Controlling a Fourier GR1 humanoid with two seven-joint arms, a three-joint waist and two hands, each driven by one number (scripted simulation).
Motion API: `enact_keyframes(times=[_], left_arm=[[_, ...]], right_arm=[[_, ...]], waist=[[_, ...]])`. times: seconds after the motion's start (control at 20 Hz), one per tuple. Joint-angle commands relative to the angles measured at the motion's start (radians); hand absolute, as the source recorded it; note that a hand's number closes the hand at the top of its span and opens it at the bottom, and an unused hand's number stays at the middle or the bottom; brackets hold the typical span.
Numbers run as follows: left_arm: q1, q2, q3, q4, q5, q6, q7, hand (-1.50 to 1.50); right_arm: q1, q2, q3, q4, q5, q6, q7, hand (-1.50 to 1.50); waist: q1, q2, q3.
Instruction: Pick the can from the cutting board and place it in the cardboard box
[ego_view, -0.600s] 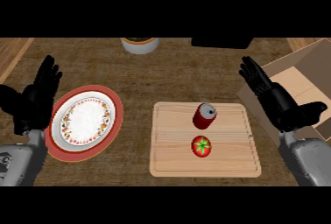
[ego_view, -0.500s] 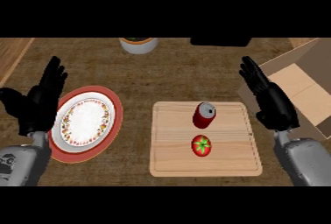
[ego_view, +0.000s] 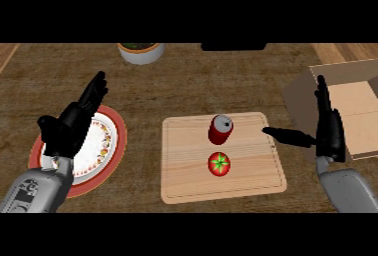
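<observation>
I saw the red metal can (ego_view: 221, 129) sitting on the pale wooden cutting board (ego_view: 184, 150). My right hand (ego_view: 328, 134) hung between board and brown cardboard box (ego_view: 362, 105), fingers straight, thumb out toward the can. My left hand (ego_view: 71, 129) was spread wide.

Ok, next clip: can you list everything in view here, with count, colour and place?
can: one, red, far half of the cutting board
tomato: one, red with green stem, on the board, nearer than the can
cutting board: one, light wood, centre of the counter
cardboard box: one, tan, open, right edge
plate: one, white with patterned rim, left
round mat: one, red, under the plate
pot: one, white, top edge
dark object: one, black, top edge, cut off
left hand: one, black, open, over the plate
right hand: one, black, open, between board and box
</observation>
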Motion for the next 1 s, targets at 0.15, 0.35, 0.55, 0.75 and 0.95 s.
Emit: enact_keyframes(times=[0.15, 0.35, 0.55, 0.75, 0.95], left_arm=[[0.022, -0.019, -0.081, -0.014, -0.008, -0.055, -0.013, 0.0], [0.029, -0.017, -0.082, -0.009, -0.011, -0.055, -0.015, 0.0], [0.04, -0.015, -0.094, -0.011, -0.008, -0.072, -0.023, 0.0], [0.037, -0.015, -0.1, -0.018, -0.012, -0.075, -0.021, 0.0], [0.029, -0.034, -0.118, -0.018, -0.017, -0.075, -0.025, 0.0]], right_arm=[[0.1, -0.046, 0.117, 0.157, 0.366, -0.173, 0.196, -1.5], [0.08, -0.042, 0.145, 0.156, 0.514, -0.157, 0.337, -1.5], [0.033, 0.034, 0.179, 0.134, 0.596, -0.071, 0.502, -1.5], [0.007, 0.118, 0.213, 0.117, 0.654, 0.05, 0.686, -1.5], [-0.085, 0.217, 0.228, 0.086, 0.74, 0.156, 0.9, -1.5]], waist=[[0.004, 0.021, 0.026], [-0.003, 0.007, 0.025], [0.018, 0.003, 0.027], [0.034, 0.001, 0.034], [0.044, 0.001, 0.038]])
